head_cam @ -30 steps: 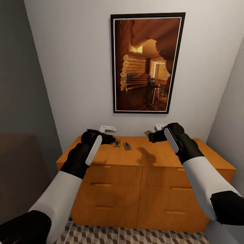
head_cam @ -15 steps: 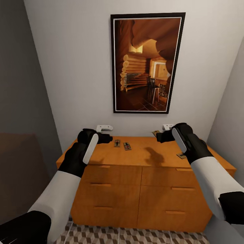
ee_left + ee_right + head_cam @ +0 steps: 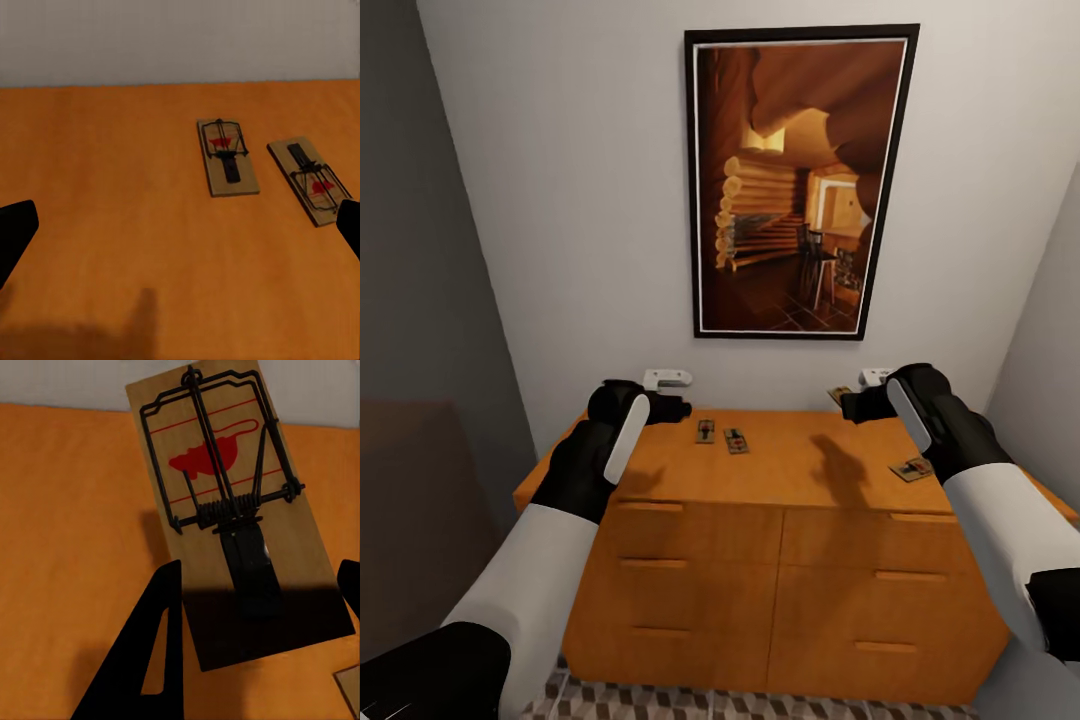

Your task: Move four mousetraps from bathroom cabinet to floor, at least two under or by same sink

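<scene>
Left fingers (image 3: 15,232) spread, right fingers holding a mousetrap, apparently above flat wooden mousetraps (image 3: 226,156) on glossy cabinet (image 3: 790,470).

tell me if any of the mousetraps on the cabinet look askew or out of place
None is flipped or broken. The two mousetraps lie flat side by side at the cabinet's back left, and a third mousetrap sits skewed near the right front edge, apart from the others.
</scene>
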Controlling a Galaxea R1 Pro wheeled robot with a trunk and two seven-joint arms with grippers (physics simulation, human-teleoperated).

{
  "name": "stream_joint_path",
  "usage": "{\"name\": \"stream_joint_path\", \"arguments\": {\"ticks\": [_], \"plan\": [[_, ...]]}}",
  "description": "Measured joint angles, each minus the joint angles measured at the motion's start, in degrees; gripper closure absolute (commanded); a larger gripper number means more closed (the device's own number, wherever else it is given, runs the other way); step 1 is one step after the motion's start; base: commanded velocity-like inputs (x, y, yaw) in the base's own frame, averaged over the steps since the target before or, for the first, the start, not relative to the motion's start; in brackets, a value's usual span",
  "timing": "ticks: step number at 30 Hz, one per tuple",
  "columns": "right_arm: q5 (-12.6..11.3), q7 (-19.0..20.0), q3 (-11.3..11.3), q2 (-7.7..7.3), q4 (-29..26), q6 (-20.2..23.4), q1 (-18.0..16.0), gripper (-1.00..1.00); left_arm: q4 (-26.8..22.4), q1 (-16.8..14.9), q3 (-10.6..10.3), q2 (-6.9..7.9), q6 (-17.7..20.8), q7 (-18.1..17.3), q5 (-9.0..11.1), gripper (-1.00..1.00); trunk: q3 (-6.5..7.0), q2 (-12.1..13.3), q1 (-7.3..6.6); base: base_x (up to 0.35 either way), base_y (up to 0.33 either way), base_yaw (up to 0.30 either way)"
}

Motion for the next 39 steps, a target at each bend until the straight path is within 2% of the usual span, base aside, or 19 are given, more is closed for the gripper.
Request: {"name": "stream_joint_path", "arguments": {"ticks": [7, 27, 30, 36, 39], "plan": [[-0.01, 0.0, 0.02, -0.02, 0.12, 0.0, 0.0, 1.0, 0.01, 0.0, -0.04, 0.01, 0.0, 0.0, 0.0, -1.0, 0.02, 0.0, 0.02, 0.15, 0.0, -0.045], [-0.02, -0.04, -0.09, -0.12, 0.32, 0.0, 0.0, 1.0, 0.27, 0.0, -0.07, -0.08, 0.01, 0.0, 0.06, -1.0, 0.63, 0.01, 0.03, 0.005, 0.0, -0.217], [0.05, -0.02, -0.08, -0.98, 0.32, 0.0, 0.0, 1.0, 0.42, 0.0, -0.02, -0.08, 0.01, 0.0, 0.07, -1.0, 0.72, 0.01, 0.03, 0.0, 0.0, -0.225], [0.04, -0.01, -0.07, -1.66, 0.32, 0.0, 0.0, 1.0, 0.73, 0.0, 0.05, -0.06, 0.01, 0.04, 0.1, -1.0, 0.84, 0.01, 0.03, 0.0, 0.0, -0.104], [0.0, 0.0, -0.07, -1.95, 0.32, 0.0, 0.0, 1.0, 2.55, 0.0, 0.39, -0.04, 0.02, 0.9, 0.09, -1.0, 0.85, 0.01, 0.03, 0.0, 0.0, -0.017]]}}
